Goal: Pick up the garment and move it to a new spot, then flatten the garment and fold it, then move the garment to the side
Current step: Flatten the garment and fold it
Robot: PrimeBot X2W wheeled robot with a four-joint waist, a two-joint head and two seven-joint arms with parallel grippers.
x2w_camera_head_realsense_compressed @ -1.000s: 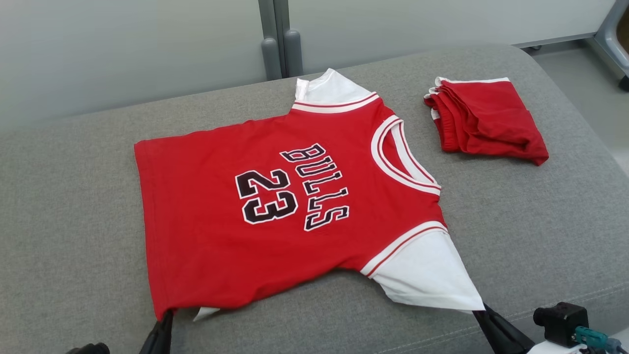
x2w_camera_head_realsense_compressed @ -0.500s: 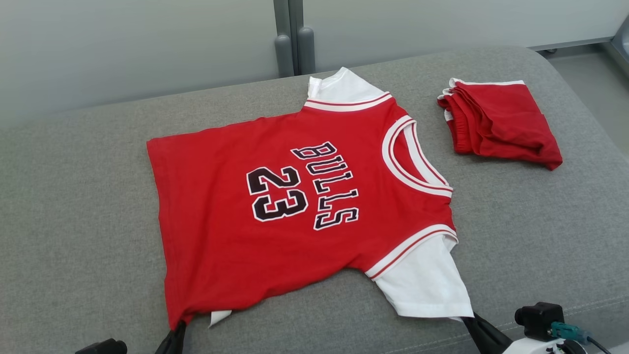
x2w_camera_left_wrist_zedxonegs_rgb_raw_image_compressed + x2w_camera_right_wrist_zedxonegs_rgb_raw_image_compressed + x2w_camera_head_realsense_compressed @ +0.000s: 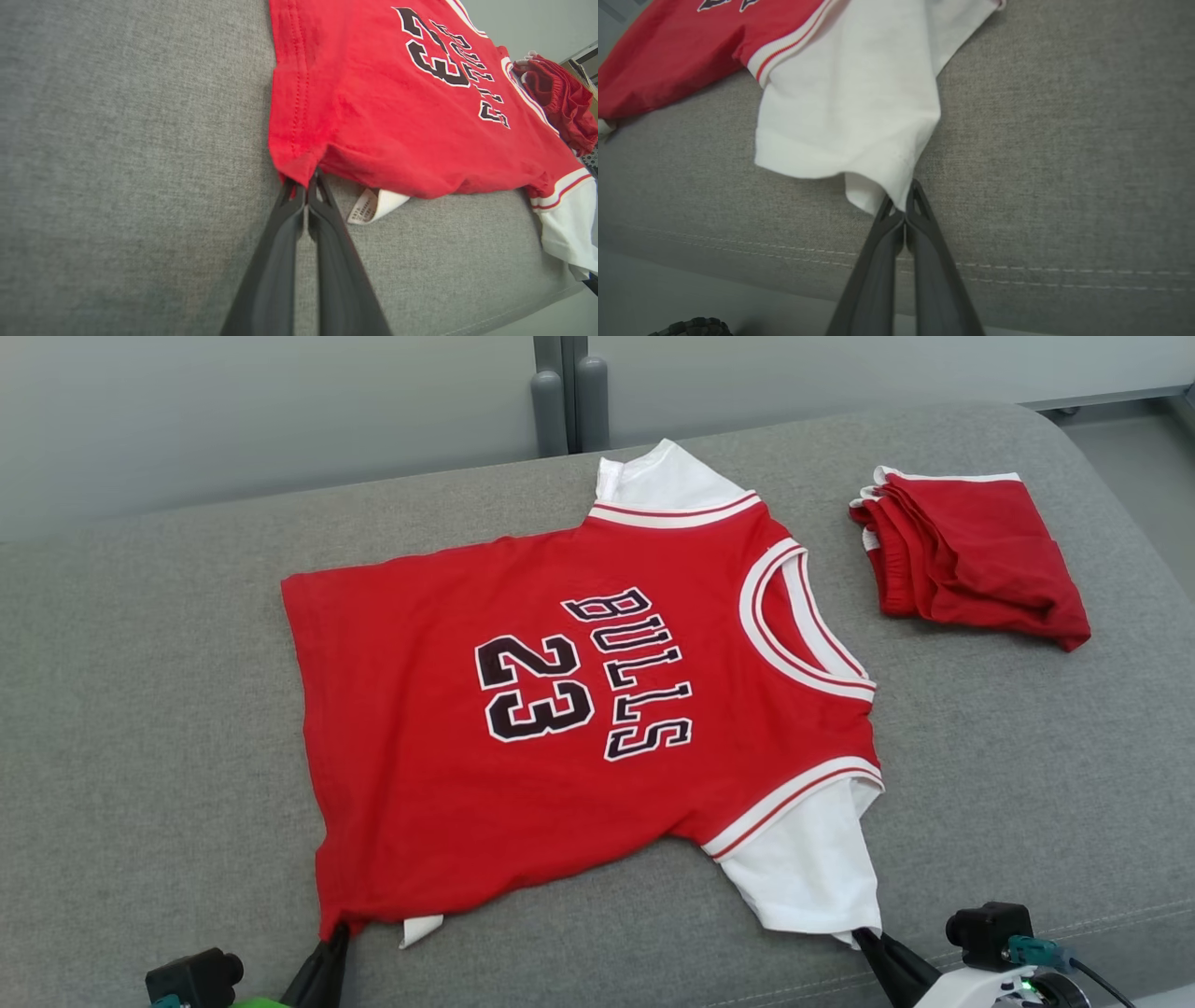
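1. Since a second ago, the near white sleeve (image 3: pixel 808 868) has been drawn in: its pinched corner, then stretched out to the right in a long point, is now found almost straight below the shoulder seam. The head view has also shifted, so the drift of the whole scene is not taken as a move of the things.
2. The garment (image 3: pixel 560 709), a red short-sleeved jersey, is seen spread face up across the middle of the grey fabric-covered bench (image 3: pixel 140 709), with the neck to the right and the hem to the left.
3. "BULLS" and "23" are printed sideways on the chest in black, white-edged characters. The neckline (image 3: pixel 794 625) is trimmed in white with a thin red line, and each white sleeve is joined by a red-and-white striped band. The far sleeve (image 3: pixel 663 481) is laid out towards the wall.
4. A white label (image 3: pixel 373 205) is shown poking out from under the near edge.
5. The near-left hem corner is clamped by the left pincer (image 3: pixel 307 179), whose fingers are pressed together on the red cloth, which is pulled into a small peak.
6. The near sleeve's corner is likewise pinched between the closed fingers of the right pincer (image 3: pixel 902 196).
7. Folded red cloth (image 3: pixel 980 560) is laid at the far right, apart from the garment.
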